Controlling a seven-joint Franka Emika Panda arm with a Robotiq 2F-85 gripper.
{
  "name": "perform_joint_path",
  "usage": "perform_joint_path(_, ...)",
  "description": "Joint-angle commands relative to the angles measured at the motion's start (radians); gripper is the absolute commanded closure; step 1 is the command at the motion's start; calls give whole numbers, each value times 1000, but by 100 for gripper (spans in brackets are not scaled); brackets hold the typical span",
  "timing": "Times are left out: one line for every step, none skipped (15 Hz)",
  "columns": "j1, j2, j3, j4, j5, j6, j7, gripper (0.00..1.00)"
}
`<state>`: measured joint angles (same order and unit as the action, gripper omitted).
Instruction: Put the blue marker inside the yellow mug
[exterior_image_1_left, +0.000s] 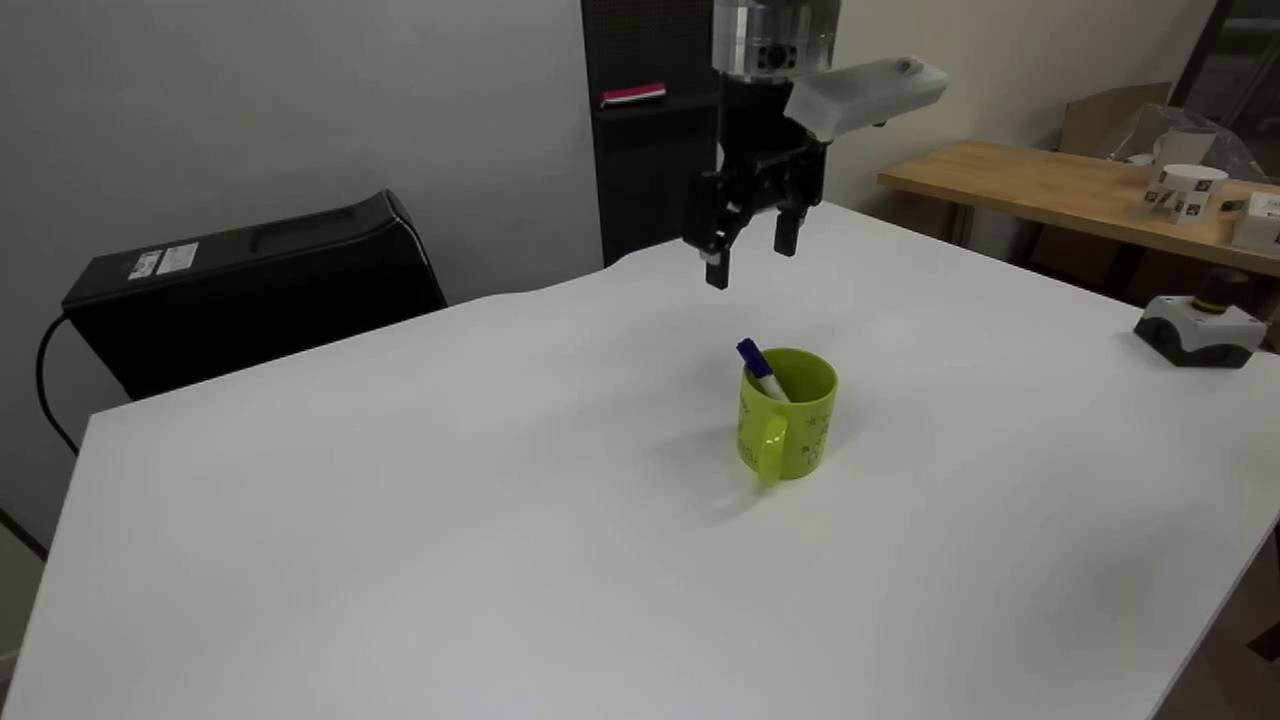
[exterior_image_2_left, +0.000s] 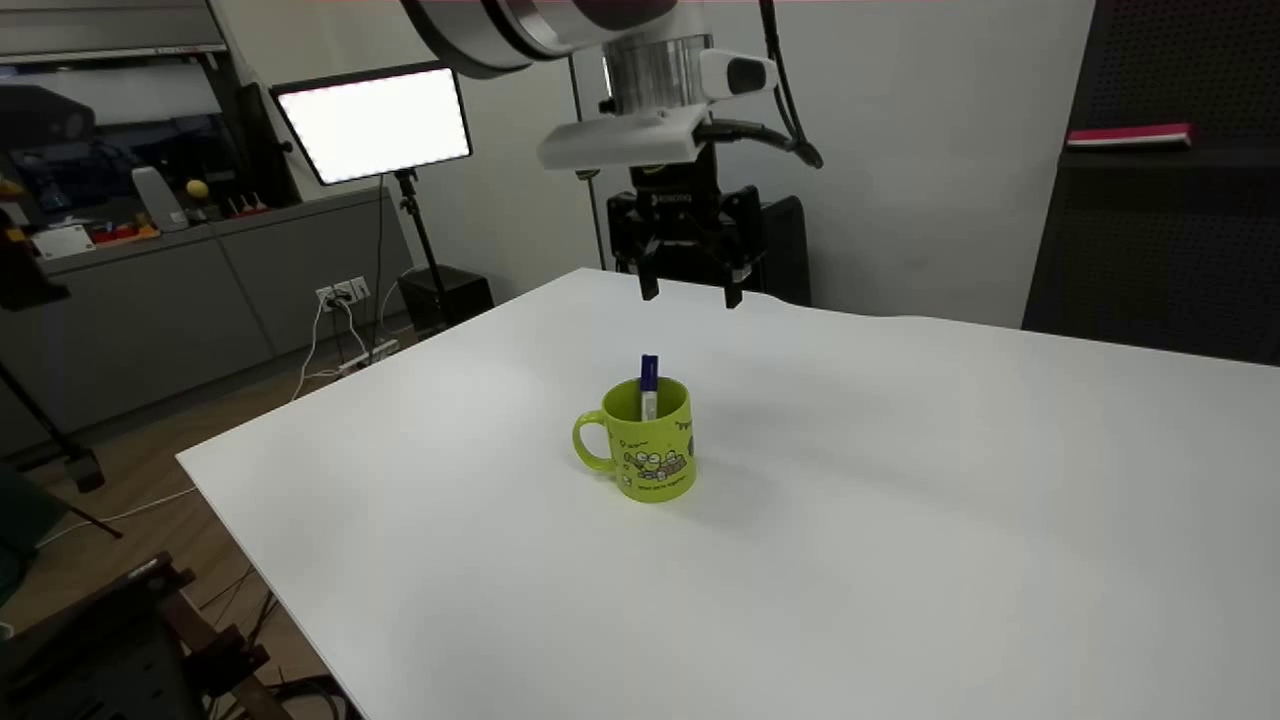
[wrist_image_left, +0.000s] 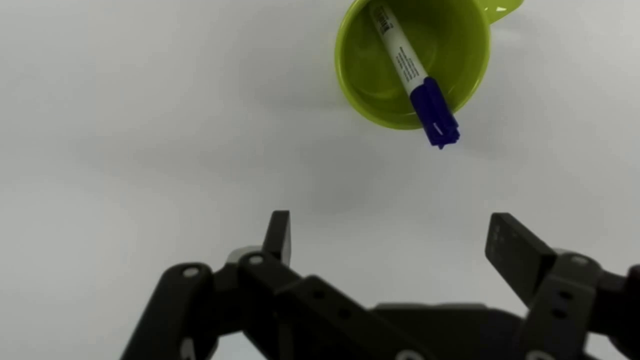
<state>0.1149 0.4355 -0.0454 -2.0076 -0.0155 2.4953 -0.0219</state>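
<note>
The yellow mug (exterior_image_1_left: 815, 440) is lime green and stands upright on the white table. It also shows in an exterior view (exterior_image_2_left: 655, 455) and at the top of the wrist view (wrist_image_left: 352, 95), where the frame edge cuts it. The blue marker (exterior_image_1_left: 756, 360) leans inside the mug with its dark blue cap above the rim. Its white body and cap also show in an exterior view (exterior_image_2_left: 649, 380) and in the wrist view (wrist_image_left: 414, 77). My gripper (exterior_image_1_left: 752, 268) is open and empty above the table, higher than the mug and apart from it. Its spread fingers also show in the wrist view (wrist_image_left: 390, 214).
The white table (exterior_image_1_left: 400, 520) carries the mug. A grey and black button box (exterior_image_1_left: 1200, 330) sits near the table's edge. A black case (exterior_image_1_left: 260, 290) stands behind the table. A wooden side table (exterior_image_1_left: 1040, 190) and a bright lamp panel (exterior_image_2_left: 375, 122) stand farther off.
</note>
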Motion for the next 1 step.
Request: perform_joint_path(-23,1,25,3,-16,-3,11,0)
